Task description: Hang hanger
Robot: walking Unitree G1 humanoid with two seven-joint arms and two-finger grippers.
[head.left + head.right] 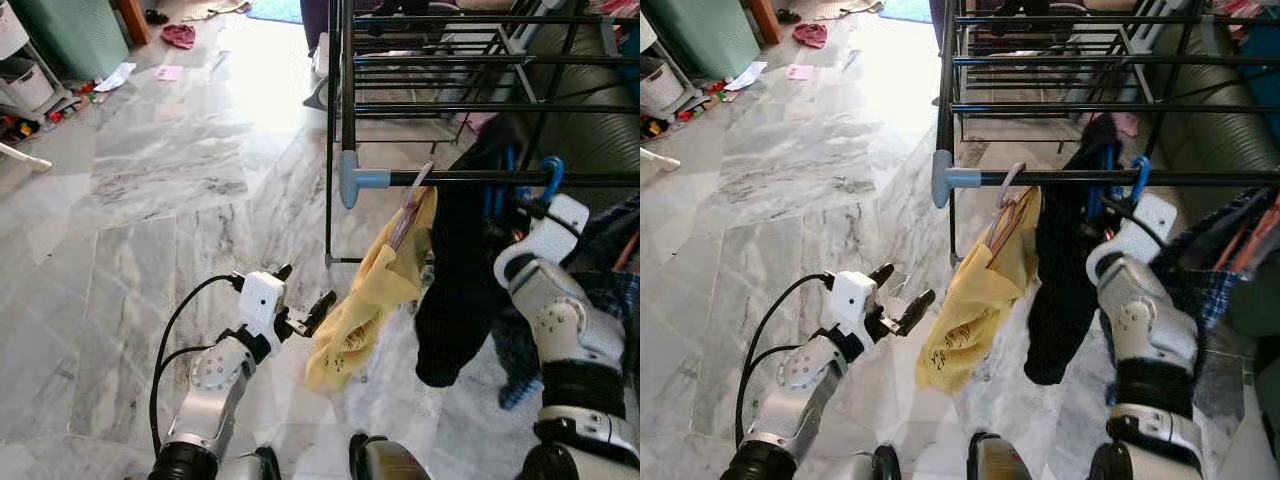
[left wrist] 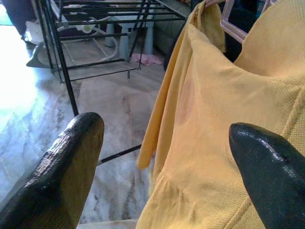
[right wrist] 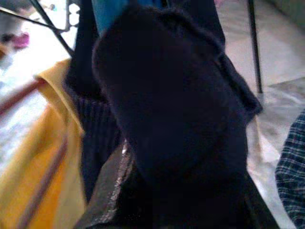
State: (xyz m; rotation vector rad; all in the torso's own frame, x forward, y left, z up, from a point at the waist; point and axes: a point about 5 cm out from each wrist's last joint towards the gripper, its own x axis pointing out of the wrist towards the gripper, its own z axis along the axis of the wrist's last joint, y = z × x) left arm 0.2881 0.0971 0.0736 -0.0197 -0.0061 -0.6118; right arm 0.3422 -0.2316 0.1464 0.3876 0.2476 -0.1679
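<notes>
Your left gripper [image 1: 305, 303] sits low with its fingers [image 2: 62, 171] spread apart and nothing between them; the yellow shirt [image 1: 365, 300] hangs just ahead of the tips, close to the right-hand finger but not pinched. That shirt is draped on a pink hanger [image 1: 1008, 215] whose hook is over the front rail [image 1: 500, 179] of the black drying rack [image 1: 345, 100], so the hanger is already on the bar, near its grey end cap [image 1: 350, 180].

Your right arm [image 1: 560, 310] is raised beside the rail, and its wrist camera looks straight into a dark navy garment [image 3: 176, 105] that covers its fingers; you cannot tell whether they are apart or closed. That dark garment hangs from a blue hanger [image 1: 548, 178] hooked on the same rail, just beyond the yellow shirt. A plaid cloth [image 1: 610, 290] hangs past your right arm. Below lies the marble floor [image 1: 150, 200].
</notes>
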